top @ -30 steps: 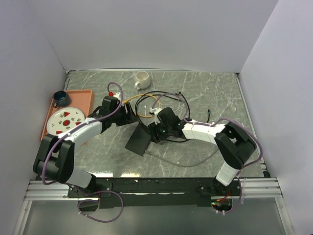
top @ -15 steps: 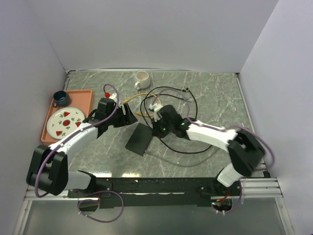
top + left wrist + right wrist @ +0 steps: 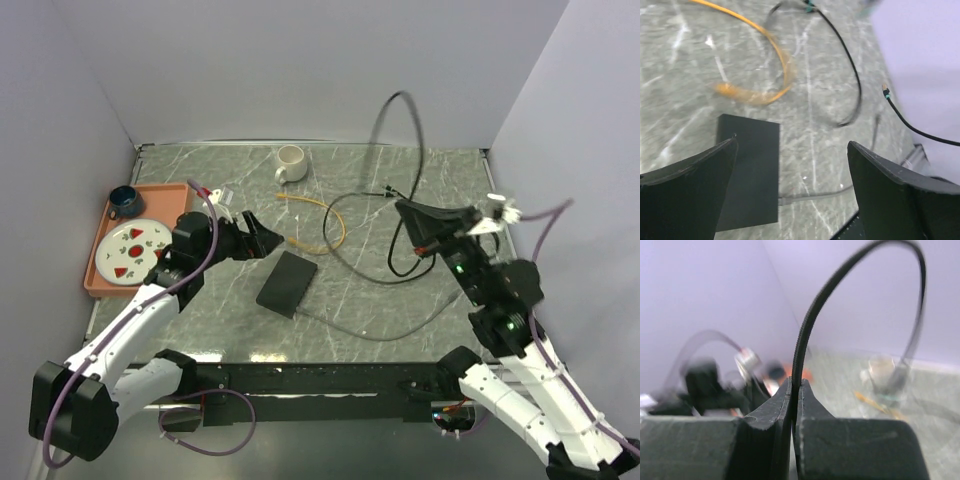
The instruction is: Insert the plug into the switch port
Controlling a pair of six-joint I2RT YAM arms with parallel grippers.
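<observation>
While the right hand was clamped shut on the black cable, up above the desk, left hand spread wide, empty, over the black box.

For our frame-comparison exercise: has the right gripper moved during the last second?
Yes. The right gripper has swung rightward, away from the black box it was beside, towards the right wall, carrying the black cable clamped between its fingers.

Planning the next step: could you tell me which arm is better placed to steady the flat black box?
Left: the left claw hovers open near the flat matte-black box; the right claw is shut on the thin black cable.
</observation>
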